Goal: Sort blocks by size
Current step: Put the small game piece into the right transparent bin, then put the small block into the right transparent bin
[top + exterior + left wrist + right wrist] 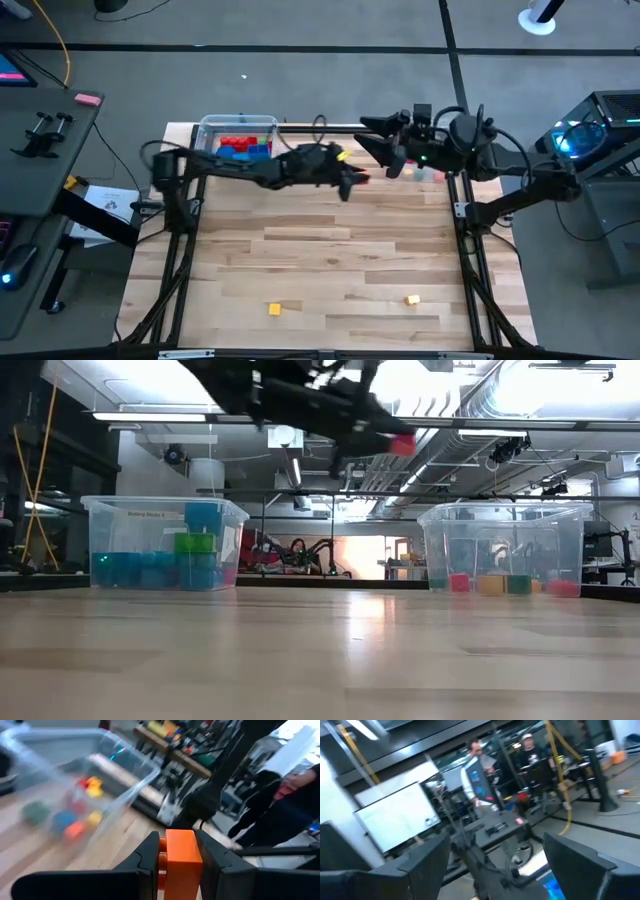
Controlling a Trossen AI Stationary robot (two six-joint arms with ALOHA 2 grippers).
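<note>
An orange block (182, 852) is in my left gripper (181, 840), which is shut on it high above the table's far middle (355, 180). In the low view the block (402, 445) shows at the gripper's end, above the two bins. The left clear bin (240, 135) holds larger red and blue blocks (245, 148). The right clear bin (505, 545) holds small coloured cubes (490, 584). Two yellow blocks (274, 309) (412, 299) lie on the table near its front edge. My right gripper (495, 865) is open and raised over the right bin (385, 145), holding nothing. My left gripper pinches the orange block between its two fingers, on two opposite sides (169, 855). The fingers lie close to level and point toward the table's right side. The block is lifted clear of the table and the bins, with one end showing past the fingertips.
My right arm (500, 165) covers most of the right bin from above. The wooden table (330, 260) lies bare between the bins and the two yellow blocks. People and desks show in the room behind the table.
</note>
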